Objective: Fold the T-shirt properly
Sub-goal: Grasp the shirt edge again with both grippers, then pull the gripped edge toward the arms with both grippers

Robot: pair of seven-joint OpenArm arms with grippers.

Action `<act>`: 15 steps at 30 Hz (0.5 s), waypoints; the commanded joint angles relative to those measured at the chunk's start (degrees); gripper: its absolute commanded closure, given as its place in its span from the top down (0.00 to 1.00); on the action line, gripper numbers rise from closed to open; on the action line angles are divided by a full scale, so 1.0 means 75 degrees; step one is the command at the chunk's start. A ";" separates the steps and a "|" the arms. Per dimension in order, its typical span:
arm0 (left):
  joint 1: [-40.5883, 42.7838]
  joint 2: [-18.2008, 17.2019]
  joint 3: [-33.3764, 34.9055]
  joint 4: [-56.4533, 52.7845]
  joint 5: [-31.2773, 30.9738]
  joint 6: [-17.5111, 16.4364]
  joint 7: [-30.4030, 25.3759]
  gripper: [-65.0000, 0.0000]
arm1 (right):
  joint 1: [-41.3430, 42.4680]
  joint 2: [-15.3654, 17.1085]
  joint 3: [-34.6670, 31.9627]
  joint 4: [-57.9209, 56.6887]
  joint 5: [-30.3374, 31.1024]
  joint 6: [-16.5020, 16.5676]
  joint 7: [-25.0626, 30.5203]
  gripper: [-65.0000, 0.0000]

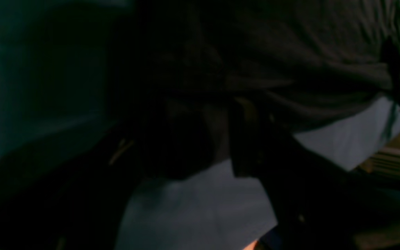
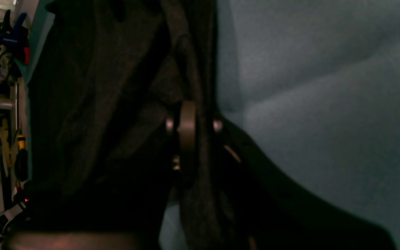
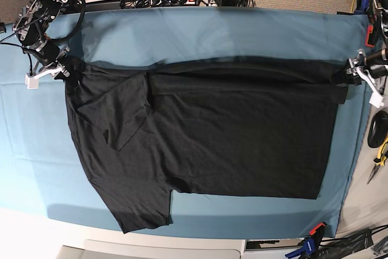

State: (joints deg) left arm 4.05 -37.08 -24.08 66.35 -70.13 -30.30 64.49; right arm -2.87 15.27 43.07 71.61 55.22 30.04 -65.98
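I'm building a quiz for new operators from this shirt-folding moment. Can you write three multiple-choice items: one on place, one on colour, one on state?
1. Where are the claws on the T-shirt?
A. its far edge, one at each end
B. its near hem
C. its middle

2. What colour is the table cover?
A. red
B. teal
C. white

3. How does the shirt lie?
A. rolled up
B. hanging clear of the table
C. spread out, far edge doubled over

Key:
1 A: the right claw pinches one far corner and the left claw is part open at the other.
2 B: teal shows all around the shirt.
3 C: a folded band runs along the far edge.
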 commanded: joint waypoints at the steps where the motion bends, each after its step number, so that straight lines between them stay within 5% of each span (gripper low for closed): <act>1: -0.0026 -0.0093 -0.0006 0.0044 0.0087 0.0006 0.0152 0.47 | -0.0038 0.0125 0.0020 0.0009 -0.0478 -0.0149 -0.0233 0.09; 4: -0.0029 -0.0096 -0.0006 0.0044 0.0085 -0.0064 0.0157 0.39 | -0.0038 0.0125 0.0020 0.0009 -0.0478 -0.0149 -0.0227 0.09; 8: -0.0029 -0.0099 -0.0006 0.0047 0.0082 -0.0169 0.0152 0.02 | -0.0038 0.0131 0.0020 0.0009 -0.0373 -0.0105 -0.0271 0.00; 15: -0.0012 -0.0242 -0.0006 0.0050 -0.0122 -0.0152 0.0242 0.00 | -0.0044 0.0533 0.0006 0.0009 0.0178 0.0280 -0.0752 0.00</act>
State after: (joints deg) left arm 4.27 -37.12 -23.77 66.17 -69.97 -31.35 66.28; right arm -3.29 17.93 42.98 71.24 57.95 32.25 -70.91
